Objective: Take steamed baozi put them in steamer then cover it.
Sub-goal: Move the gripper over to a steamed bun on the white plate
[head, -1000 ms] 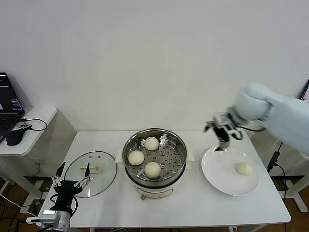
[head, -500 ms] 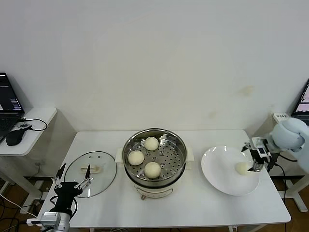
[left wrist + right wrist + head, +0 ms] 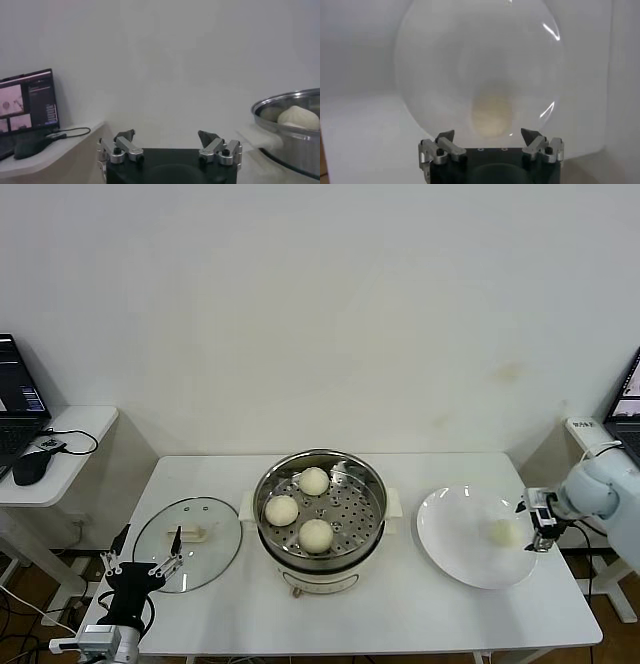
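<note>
Item: last baozi [image 3: 503,532]. Lies alone on the white plate [image 3: 450,544] toward the right edge of the worktop [image 3: 400,614]; in my right wrist view it sits centred just ahead of my jaws, which stand wide and empty.

Item: right gripper [image 3: 540,524]. Hangs at the plate's outer rim, just beside the bun, not touching it.

Item: steamer [image 3: 320,514]. Mid-worktop, uncovered, three baozi [image 3: 315,535] on the perforated tray, with a bare patch of tray on the side toward the plate.

Item: glass lid [image 3: 188,543]. Flat near the left edge of the worktop, handle up.

Item: left gripper [image 3: 143,569]. Parked off the front-left corner, jaws spread, holding nothing.

Handling note, my judgement: the step in hand is the pick of the fourth bun. I should ease forward until the bun sits squarely between my fingers, low enough to catch its widest part, then close gently, since soft dough will likely dent or slip if pinched high. Lift clear of the plate rim before crossing to the tray's free spot.
</note>
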Available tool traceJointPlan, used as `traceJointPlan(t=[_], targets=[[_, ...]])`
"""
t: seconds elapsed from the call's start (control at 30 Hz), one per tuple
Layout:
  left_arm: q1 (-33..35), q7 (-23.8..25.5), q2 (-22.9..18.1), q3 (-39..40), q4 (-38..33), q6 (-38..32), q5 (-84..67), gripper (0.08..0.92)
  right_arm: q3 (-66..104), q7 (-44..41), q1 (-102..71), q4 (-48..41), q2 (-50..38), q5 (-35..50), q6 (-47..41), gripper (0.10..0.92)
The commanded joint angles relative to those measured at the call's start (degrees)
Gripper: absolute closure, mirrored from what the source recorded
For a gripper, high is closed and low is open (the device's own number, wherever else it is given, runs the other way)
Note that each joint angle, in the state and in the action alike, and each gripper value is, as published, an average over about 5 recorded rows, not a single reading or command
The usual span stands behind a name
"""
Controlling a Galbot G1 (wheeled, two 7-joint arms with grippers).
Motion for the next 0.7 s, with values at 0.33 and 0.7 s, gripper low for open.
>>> traceJointPlan(t=[0.33,0.7], targets=[[-0.56,-0.01,-0.12,0.05,1.12,-0.04,-0.08,0.177,0.03,1.54,1.38,-11.42,9.66,-3.96,0.69,0.205],[-0.54,-0.01,-0.21,0.11,1.18,-0.04,-0.07,0.177,-0.18,-0.41,2.19,-10.54,8.82,-3.30,0.19,0.361]])
